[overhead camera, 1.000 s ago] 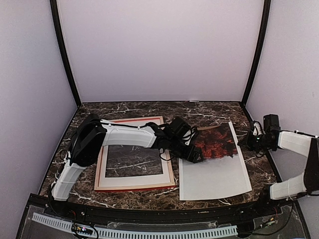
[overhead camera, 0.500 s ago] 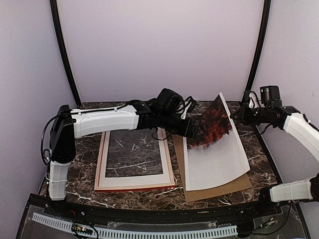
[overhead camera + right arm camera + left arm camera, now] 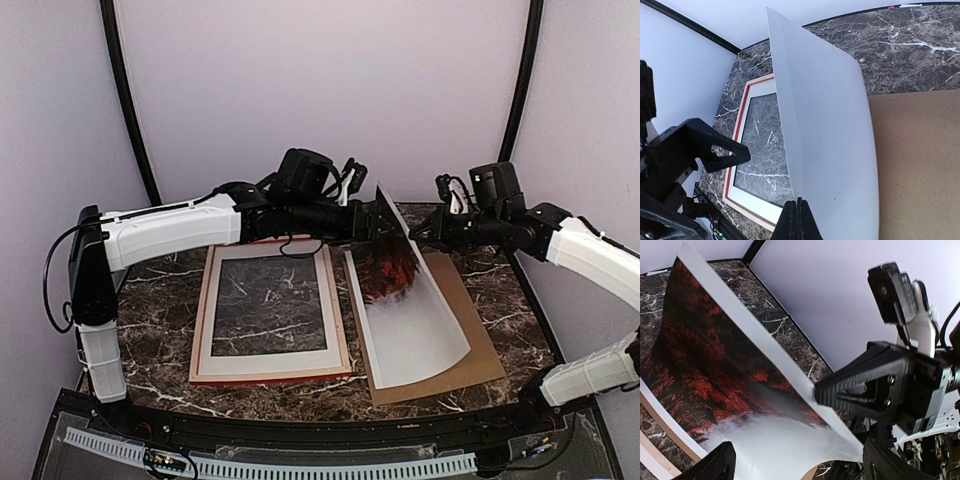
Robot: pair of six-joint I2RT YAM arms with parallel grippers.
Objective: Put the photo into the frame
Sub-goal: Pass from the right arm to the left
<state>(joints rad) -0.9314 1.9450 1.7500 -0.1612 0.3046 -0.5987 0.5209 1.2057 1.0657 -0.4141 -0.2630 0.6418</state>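
The photo [image 3: 400, 300], red foliage fading to grey mist, stands steeply tilted and curved, its lower edge resting on the table side. My right gripper [image 3: 418, 236] is shut on its raised far edge; the right wrist view shows the shut gripper [image 3: 799, 220] pinching the photo's white back [image 3: 830, 125]. My left gripper [image 3: 372, 222] hovers open by the photo's picture side [image 3: 715, 365]; the left wrist view shows that gripper [image 3: 805, 465] open and not closed on the sheet. The red frame [image 3: 270, 378] lies flat to the left, and its rail [image 3: 741, 115] shows in the right wrist view.
A cream-white mat [image 3: 270, 360] sits inside the frame. A brown backing board [image 3: 470, 340] lies under the photo at the right, seen as board [image 3: 920, 160] in the right wrist view. Dark marble tabletop [image 3: 160, 290]; pale walls close on three sides.
My right gripper has lifted the photo's far edge up and leftward, so the sheet went from slightly raised to steeply tilted. The brown board is partly uncovered. My left arm rose and drew back.
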